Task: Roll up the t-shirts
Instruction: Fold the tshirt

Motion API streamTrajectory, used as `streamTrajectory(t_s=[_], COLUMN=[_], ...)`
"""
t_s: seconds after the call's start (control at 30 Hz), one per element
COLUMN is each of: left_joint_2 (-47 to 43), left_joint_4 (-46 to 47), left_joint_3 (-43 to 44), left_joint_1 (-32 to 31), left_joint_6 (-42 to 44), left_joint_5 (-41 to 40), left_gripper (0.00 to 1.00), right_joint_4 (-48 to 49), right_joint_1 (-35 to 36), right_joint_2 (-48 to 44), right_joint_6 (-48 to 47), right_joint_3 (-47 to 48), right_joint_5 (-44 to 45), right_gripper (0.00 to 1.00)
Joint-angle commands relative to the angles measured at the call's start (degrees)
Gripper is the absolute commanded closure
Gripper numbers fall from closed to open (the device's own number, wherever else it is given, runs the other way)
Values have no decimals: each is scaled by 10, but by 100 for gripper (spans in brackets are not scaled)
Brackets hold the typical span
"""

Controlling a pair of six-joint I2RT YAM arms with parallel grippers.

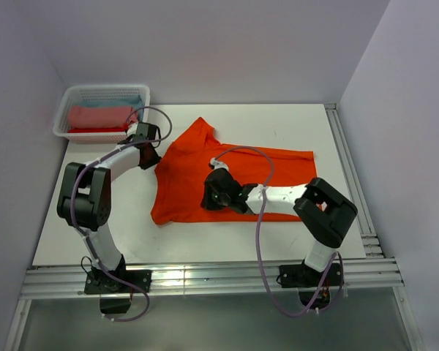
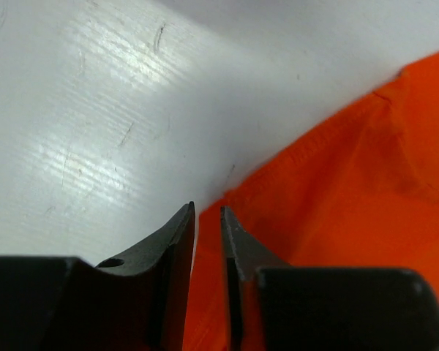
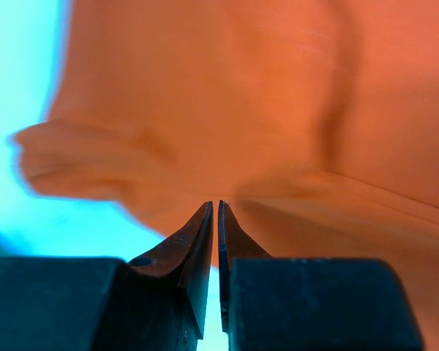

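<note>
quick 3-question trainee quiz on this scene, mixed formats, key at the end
1. True or false: the orange t-shirt lies rolled up inside the white basket.
2. Which gripper is over the shirt's middle? A. left B. right
3. Fill in: the basket sits at the far ____ corner of the table.
Key: 1. False, it lies spread on the table. 2. B, the right gripper. 3. Left.

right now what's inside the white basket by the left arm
In the basket, a salmon-pink roll lies on top, with light blue cloth behind it and a red strip at its near edge. Whatever is under them is covered.
</note>
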Motion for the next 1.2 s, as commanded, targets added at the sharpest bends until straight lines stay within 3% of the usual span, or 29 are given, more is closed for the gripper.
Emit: streamTrajectory(t_s=[0.0,0.2,0.5,0.63,0.83,0.97,1.17], left_joint_2=[-68,-177,-342,-364,-374,-367,-378], left_joint_4=[-15,-35,-60,-80,-66,-66,-68], left_joint_3=[-17,-66,-93,-89,-110,-117,-113], left_joint_1=[-8,-4,9,9,9,9,9], left_joint_6=[8,5,-25,-19,-17,-16,-14], left_joint_5=[-2,36,73,72,86,89,94], left_gripper=[74,71,68,68,68,69,69], right_joint_4=[36,113,274,316,234,195,222], right_joint_1=[17,32,36,35,26,27,26], right_joint_2=[-28,27,157,236,310,303,231], right_joint_6=[-31,-30,82,131,192,183,158], right_joint_3=[48,84,156,192,239,245,239], right_joint_5=[-53,-190,-360,-376,-324,-314,-339], right_gripper=[86,86,86,86,87,87,86])
